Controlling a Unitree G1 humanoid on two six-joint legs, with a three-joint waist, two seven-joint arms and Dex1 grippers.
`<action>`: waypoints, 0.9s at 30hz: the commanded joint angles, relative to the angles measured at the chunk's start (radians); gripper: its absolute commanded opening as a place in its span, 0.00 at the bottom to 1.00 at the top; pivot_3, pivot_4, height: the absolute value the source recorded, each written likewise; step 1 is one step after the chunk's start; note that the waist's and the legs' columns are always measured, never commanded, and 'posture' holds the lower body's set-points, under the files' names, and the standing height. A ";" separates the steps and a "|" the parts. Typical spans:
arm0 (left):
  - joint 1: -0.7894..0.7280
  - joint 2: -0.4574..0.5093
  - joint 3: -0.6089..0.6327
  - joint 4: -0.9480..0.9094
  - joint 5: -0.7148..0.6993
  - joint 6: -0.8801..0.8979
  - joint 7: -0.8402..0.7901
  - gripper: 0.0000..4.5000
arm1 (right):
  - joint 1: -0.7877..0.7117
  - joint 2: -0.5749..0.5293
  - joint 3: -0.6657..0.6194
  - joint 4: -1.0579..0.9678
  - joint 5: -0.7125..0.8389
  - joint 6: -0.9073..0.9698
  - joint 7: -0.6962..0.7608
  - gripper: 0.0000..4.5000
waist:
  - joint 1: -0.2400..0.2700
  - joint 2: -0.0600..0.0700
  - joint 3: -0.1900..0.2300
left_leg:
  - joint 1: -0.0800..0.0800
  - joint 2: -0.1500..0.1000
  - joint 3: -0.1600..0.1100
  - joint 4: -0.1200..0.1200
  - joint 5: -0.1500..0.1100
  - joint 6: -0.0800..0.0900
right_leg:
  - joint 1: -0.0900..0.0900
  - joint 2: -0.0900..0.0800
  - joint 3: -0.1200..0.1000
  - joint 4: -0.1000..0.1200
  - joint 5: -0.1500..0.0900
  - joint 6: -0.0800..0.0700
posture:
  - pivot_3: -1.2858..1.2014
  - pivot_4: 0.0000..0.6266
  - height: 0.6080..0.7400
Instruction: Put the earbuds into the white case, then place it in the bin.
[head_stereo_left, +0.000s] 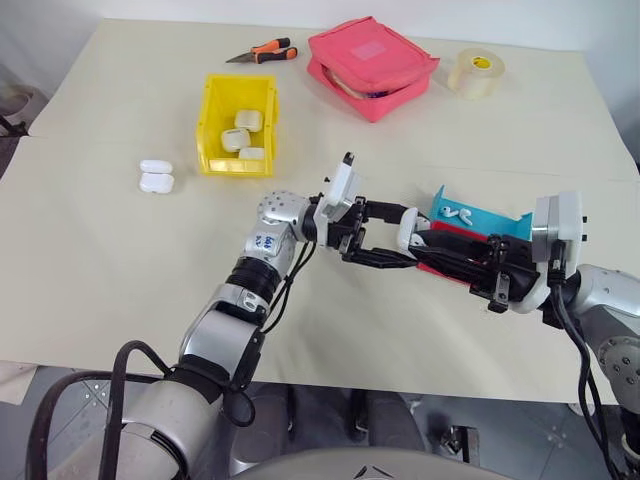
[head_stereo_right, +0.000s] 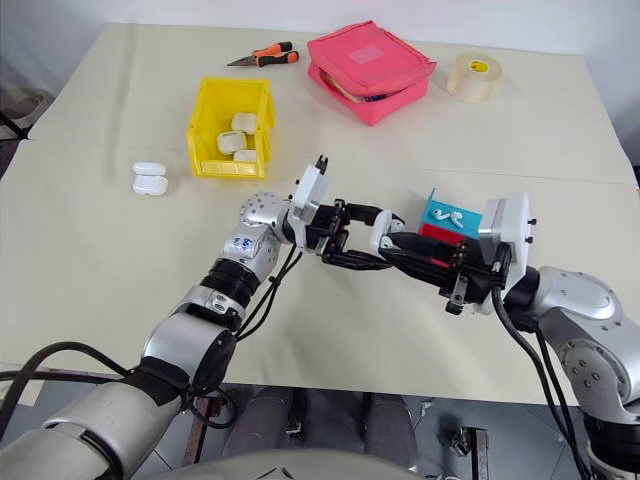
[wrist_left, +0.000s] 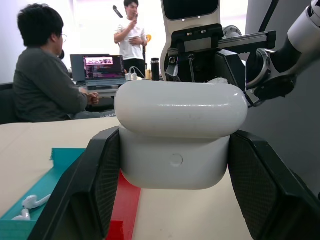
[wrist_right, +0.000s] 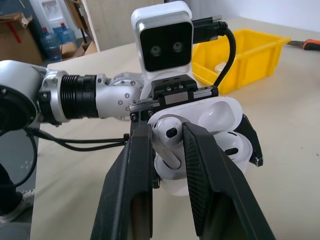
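White case (wrist_left: 180, 135) clamped in left claw (head_stereo_left: 385, 240), lid open, held above counter (head_stereo_left: 100, 280) at centre. Right claw (wrist_right: 167, 145) pinches earbud (wrist_right: 167, 137) at case mouth. Two more earbuds (head_stereo_left: 458, 213) on teal tray (head_stereo_left: 495, 222), 3 o'clock of case. Yellow bin (head_stereo_left: 237, 125) at 11 o'clock, holding white cases.

Cream table (head_stereo_left: 90, 250), grey floor (head_stereo_left: 60, 420)

Bright even light; soft shadows; sharp focus.
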 joint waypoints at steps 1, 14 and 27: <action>-0.057 -0.030 0.033 -0.057 -0.070 -0.003 -0.112 0.62 | -0.001 0.024 -0.016 0.074 -0.020 0.070 -0.111 0.12 | 0.000 0.000 0.000 | 0.000 0.000 0.000 0.000 0.000 0.000 | 0.000 0.000 0.000 0.000 0.000 0.000 | 0.52 0.24 1.00; -0.027 -0.019 0.039 -0.117 -0.066 0.064 -0.112 0.62 | 0.063 0.105 -0.044 -0.041 0.047 0.099 -0.241 0.12 | 0.000 0.000 0.000 | 0.000 0.000 0.000 0.000 0.000 0.000 | 0.000 0.000 0.000 0.000 0.000 0.000 | 0.52 0.24 1.00; -0.030 -0.025 0.049 -0.111 -0.057 0.054 -0.112 0.62 | 0.079 0.098 -0.042 -0.089 0.043 0.099 -0.271 0.12 | 0.000 0.000 0.000 | 0.000 0.000 0.000 0.000 0.000 0.000 | 0.000 0.000 0.000 0.000 0.000 0.000 | 0.52 0.24 1.00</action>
